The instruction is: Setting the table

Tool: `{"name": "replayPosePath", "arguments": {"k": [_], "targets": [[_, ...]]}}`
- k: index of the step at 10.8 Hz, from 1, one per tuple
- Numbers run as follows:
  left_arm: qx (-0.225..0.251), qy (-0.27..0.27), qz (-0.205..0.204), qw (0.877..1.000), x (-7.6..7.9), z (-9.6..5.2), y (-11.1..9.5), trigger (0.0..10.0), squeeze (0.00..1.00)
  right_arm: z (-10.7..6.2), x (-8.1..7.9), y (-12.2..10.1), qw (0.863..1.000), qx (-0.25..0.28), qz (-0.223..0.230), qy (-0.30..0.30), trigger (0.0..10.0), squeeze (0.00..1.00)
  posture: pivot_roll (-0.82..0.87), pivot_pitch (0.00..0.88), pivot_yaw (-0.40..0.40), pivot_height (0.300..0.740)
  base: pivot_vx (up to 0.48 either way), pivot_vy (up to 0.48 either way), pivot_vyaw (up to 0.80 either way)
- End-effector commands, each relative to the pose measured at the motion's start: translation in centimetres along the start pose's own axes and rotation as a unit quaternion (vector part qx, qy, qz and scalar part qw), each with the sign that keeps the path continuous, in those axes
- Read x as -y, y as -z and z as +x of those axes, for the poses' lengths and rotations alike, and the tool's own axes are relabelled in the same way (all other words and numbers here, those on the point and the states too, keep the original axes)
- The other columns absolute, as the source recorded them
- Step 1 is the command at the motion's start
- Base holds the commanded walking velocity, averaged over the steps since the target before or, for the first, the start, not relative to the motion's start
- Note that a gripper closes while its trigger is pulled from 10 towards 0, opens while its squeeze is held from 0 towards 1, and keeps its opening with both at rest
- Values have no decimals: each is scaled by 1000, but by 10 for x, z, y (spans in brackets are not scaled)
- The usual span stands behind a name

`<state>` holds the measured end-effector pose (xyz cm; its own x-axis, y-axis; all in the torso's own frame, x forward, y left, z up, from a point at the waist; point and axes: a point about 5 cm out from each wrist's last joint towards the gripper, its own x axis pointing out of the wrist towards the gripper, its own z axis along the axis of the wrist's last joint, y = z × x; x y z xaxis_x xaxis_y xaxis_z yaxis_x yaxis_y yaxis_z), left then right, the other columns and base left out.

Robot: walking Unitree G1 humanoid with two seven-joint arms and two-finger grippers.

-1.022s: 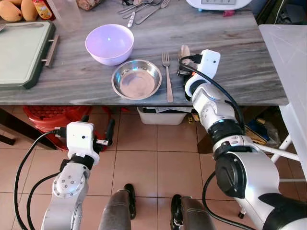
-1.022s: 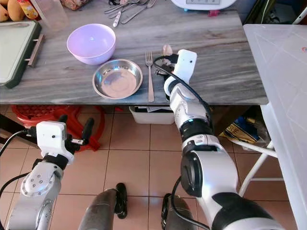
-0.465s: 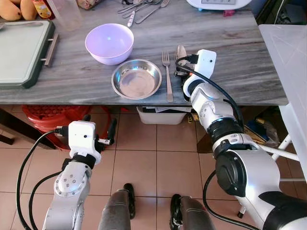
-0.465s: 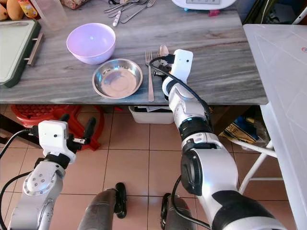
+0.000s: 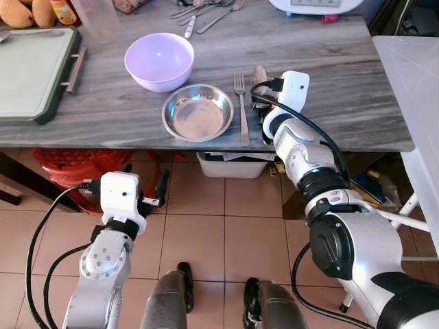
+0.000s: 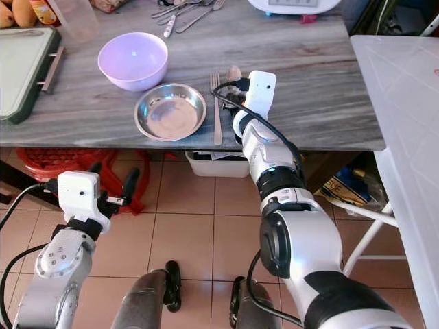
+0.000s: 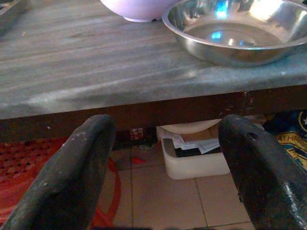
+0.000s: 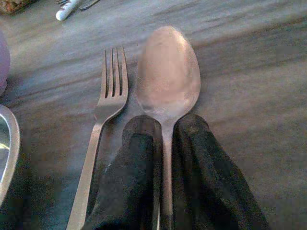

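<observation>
right gripper (image 8: 163, 158) clamped on a spoon's (image 8: 168, 81) neck, bowl just beside the fork (image 8: 103, 120) on the table (image 5: 357, 103) near the steel dish (image 5: 197, 113). probably light, stiff, slippery; best held mid-handle. left gripper (image 7: 165, 158) spread wide below the table edge.

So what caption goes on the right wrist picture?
Right gripper holds a spoon beside the fork.

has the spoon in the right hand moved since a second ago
Yes. The metal spoon, clamped in the right hand, has shifted toward the robot's left, closer beside the steel fork.
</observation>
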<state>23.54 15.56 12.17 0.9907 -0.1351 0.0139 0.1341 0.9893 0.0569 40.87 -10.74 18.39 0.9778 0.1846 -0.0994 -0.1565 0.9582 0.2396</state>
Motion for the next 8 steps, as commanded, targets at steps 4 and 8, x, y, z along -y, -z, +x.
{"name": "replayPosePath", "arguments": {"k": [4,8], "targets": [[-9,-3,1,1000,-1,-1,4,10000,0,-3,12,11,999,-21,-10,28,10000,0,79,261,25,740,0,0,0],[-5,-5,2,1000,-1,-1,3,10000,0,-7,20,-2,998,28,-32,45,10000,0,83,261,24,740,0,0,0]]}}
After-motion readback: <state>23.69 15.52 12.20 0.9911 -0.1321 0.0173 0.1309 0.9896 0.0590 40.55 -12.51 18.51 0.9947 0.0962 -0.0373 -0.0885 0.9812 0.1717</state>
